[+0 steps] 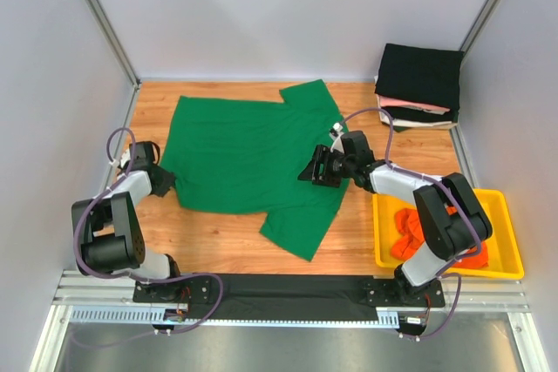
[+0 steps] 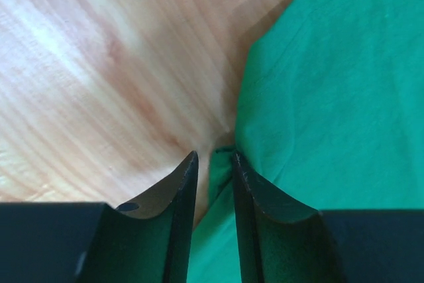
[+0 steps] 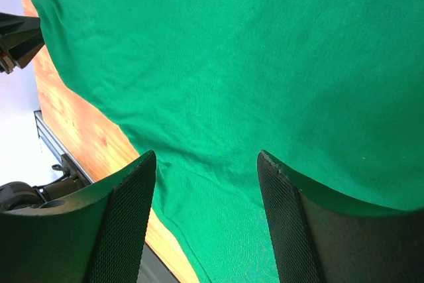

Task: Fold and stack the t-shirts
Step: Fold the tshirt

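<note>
A green t-shirt (image 1: 248, 158) lies spread flat on the wooden table, one sleeve towards the back and one towards the front. My left gripper (image 1: 163, 182) is low at the shirt's left edge. In the left wrist view its fingers (image 2: 246, 197) stand a narrow gap apart, with the shirt's hem (image 2: 224, 164) between the tips and wood showing beside it. My right gripper (image 1: 316, 169) is wide open and empty just above the right part of the shirt (image 3: 265, 64). A stack of folded shirts (image 1: 420, 84), black on top, sits at the back right.
A yellow bin (image 1: 506, 254) holding orange cloth (image 1: 408, 231) stands at the front right, beside the right arm. Grey walls close in the table on the left, back and right. A metal rail (image 1: 288, 302) runs along the near edge.
</note>
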Motion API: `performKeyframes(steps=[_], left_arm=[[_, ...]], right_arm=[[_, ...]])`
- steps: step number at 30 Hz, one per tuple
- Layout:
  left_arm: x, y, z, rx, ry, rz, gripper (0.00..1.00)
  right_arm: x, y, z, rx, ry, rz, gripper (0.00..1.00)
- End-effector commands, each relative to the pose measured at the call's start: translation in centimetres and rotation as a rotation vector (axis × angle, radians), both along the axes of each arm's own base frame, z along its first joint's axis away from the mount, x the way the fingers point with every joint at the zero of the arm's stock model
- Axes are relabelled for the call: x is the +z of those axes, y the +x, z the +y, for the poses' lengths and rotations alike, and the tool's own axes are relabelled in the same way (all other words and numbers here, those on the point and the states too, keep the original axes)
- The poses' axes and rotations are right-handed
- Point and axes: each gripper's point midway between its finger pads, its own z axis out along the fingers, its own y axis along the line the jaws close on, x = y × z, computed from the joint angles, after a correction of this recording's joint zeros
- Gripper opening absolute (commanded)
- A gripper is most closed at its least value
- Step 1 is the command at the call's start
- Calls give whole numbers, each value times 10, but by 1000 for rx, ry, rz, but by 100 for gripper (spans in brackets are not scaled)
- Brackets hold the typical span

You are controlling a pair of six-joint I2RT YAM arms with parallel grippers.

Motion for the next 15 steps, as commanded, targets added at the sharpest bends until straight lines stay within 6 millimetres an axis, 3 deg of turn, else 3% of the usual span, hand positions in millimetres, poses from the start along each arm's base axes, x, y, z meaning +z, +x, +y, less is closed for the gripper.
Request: performKeyframes(steps=[1, 6, 12, 15], left_arm=[[-1, 12, -3, -28, -4, -16, 35], [-1, 18, -6, -64, 13, -3, 25], [-2, 26, -9, -93, 43, 19, 2], [3, 26, -8, -96, 54, 18, 0]], right_arm=[[15, 14, 6, 13, 25, -54, 64], [16, 15, 6, 18, 32, -52, 64], [18, 15, 3, 13, 46, -47, 63], [18, 16, 2, 9, 57, -42, 63]])
